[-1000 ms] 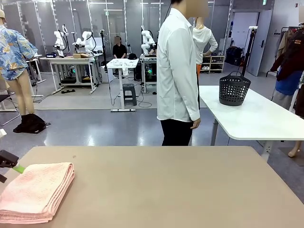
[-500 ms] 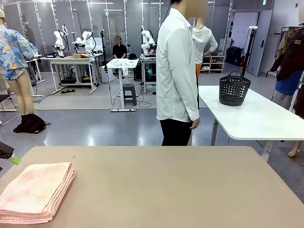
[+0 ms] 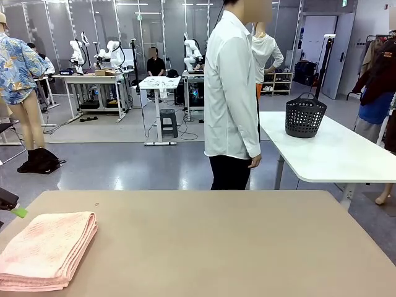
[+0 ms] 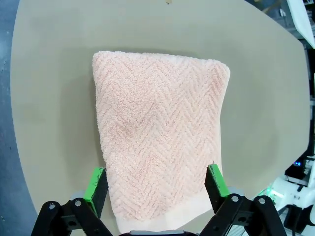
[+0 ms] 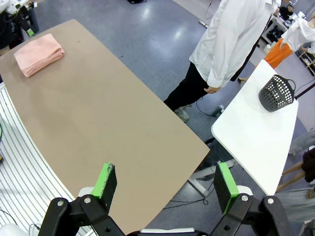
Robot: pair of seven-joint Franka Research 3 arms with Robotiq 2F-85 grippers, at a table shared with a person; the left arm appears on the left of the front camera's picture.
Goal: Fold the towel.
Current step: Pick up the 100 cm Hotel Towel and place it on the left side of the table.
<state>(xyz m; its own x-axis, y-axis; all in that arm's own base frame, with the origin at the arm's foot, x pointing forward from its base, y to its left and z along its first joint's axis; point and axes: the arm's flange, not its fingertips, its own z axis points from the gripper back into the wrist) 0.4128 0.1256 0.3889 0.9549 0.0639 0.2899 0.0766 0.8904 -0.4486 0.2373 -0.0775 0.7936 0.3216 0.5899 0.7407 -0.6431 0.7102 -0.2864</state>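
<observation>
While the person (image 3: 232, 93) in the white shirt and dark trousers stood side-on at the far edge of the tan table (image 3: 235, 247), the salmon-pink towel (image 3: 44, 250) lay folded into a thick stack near the table's left end on the robot's side, its rounded fold facing the middle of the table. And look at the left gripper (image 4: 156, 189): it hung above that towel with its jaws spread wide, the green pads (image 4: 96, 189) standing apart on either side of the cloth and clamping nothing! From that wrist camera the herringbone zigzag showed clearly, with the plain band along the towel's near edge. In the front view, just a black fingertip with a green pad poked in at the left edge, above the table and clear of the towel.

Over on the other side, the right gripper (image 5: 165, 184) was up high over the table, jaws likewise wide apart and empty. Beyond the person, a dark basket (image 3: 305, 116) sat upright on a separate white table (image 3: 334, 154), well apart from the towel.
</observation>
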